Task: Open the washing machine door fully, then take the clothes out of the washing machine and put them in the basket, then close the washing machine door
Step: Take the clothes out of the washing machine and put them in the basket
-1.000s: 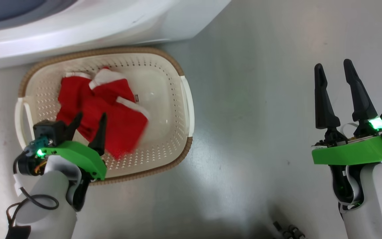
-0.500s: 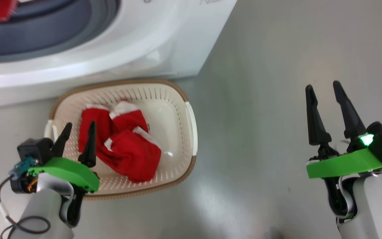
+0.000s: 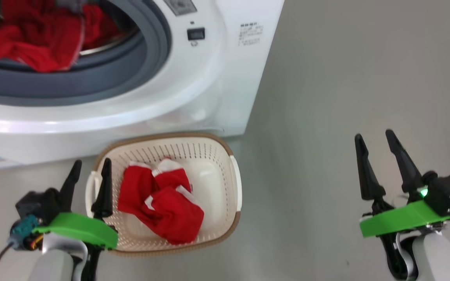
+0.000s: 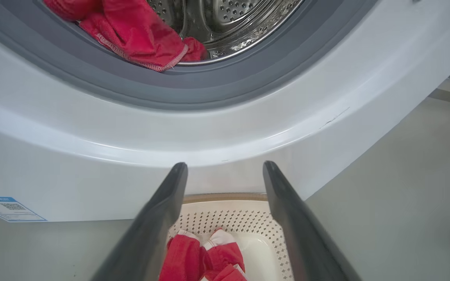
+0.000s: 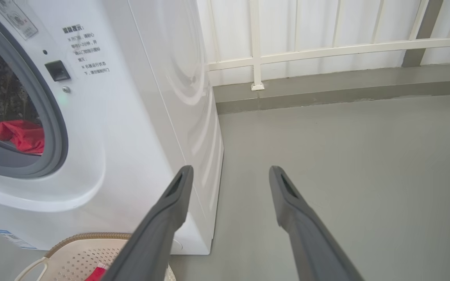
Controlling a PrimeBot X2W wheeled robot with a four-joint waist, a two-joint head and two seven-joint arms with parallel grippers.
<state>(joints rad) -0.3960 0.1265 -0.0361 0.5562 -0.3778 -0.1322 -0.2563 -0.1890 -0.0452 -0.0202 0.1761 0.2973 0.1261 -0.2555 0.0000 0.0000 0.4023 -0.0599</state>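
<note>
Left pincer (image 3: 90, 167) empty, spread; right pincer (image 3: 373, 138) likewise.

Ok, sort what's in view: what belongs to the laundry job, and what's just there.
Job: washing machine, clothes inside it, basket, unloaded clothes.
Just there: white railing, blue label sticker.

Red clothes (image 3: 162, 207) lie in the basket (image 3: 236, 183) on the floor (image 3: 346, 78) before the washer (image 3: 193, 89), which holds more red cloth (image 3: 33, 43). The left gripper (image 3: 92, 162), jaws apart, is at the basket's left rim. The right gripper (image 3: 374, 134), jaws apart, is well off.
</note>
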